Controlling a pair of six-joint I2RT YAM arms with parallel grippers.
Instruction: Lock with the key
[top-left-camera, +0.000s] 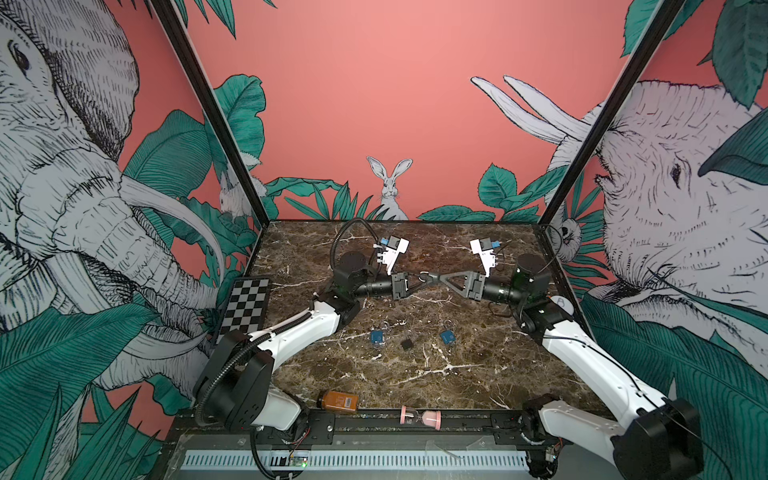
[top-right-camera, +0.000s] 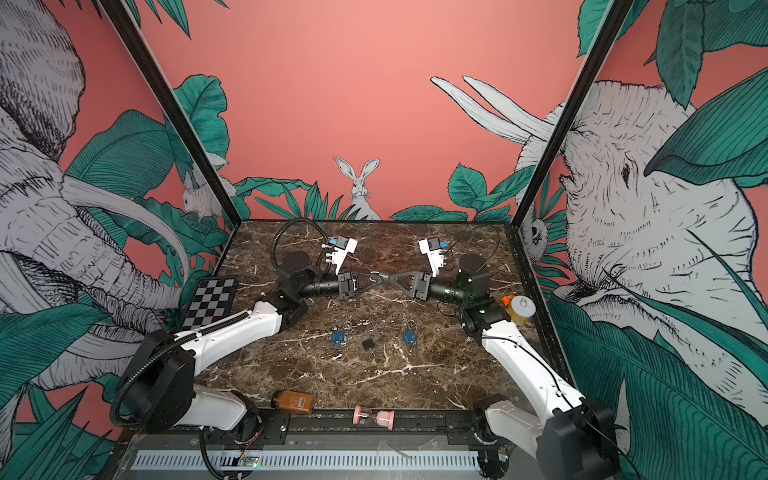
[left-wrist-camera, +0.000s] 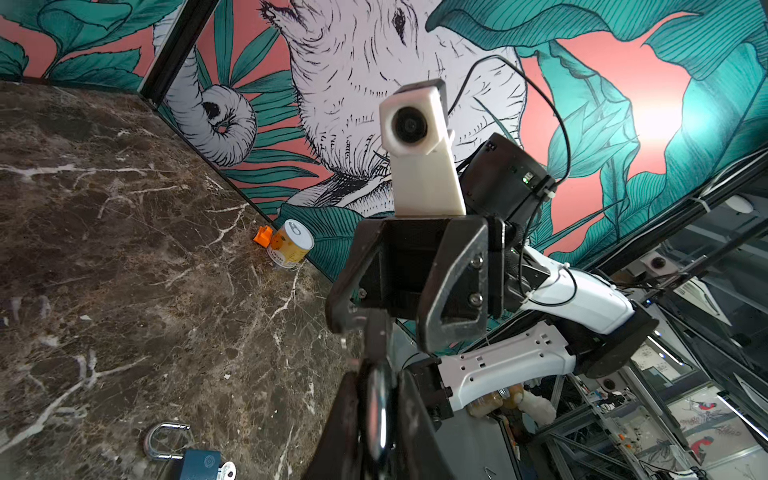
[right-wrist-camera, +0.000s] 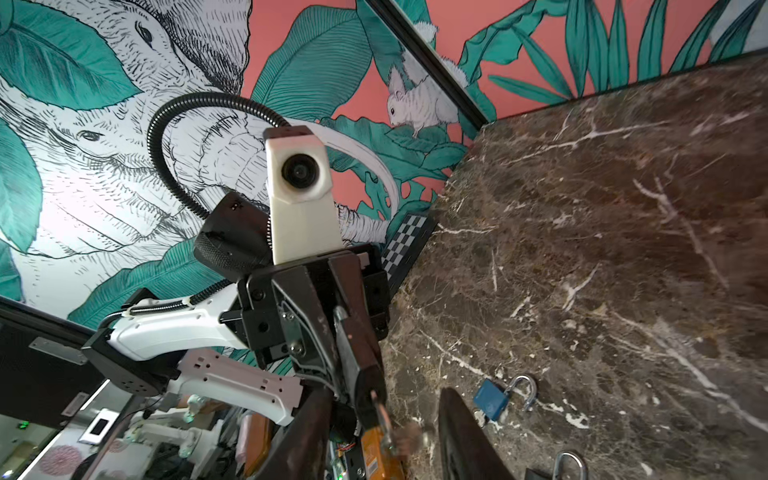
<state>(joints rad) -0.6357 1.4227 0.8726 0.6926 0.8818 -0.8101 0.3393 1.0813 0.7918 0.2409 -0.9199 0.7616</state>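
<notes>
Your padlock (top-left-camera: 424, 277) sits in mid-air over the middle of the marble table (top-left-camera: 478, 374). The left gripper (top-left-camera: 417, 279) is clamped on it, and a silver loop shows between that claw's fingers (left-wrist-camera: 419, 415). What looks like the key (right-wrist-camera: 380, 410), thin and blurred, juts from the padlock toward the right gripper (right-wrist-camera: 386, 399). That claw's jaws stand apart on either side of the key, gripping nothing. Nearer you, two blue padlocks (top-left-camera: 377, 336) (top-left-camera: 447, 336) and a black padlock (top-left-camera: 407, 344) lie in a row. A brown bottle (top-left-camera: 338, 401) and a pink hourglass (top-left-camera: 420, 417) lie at the front edge.
</notes>
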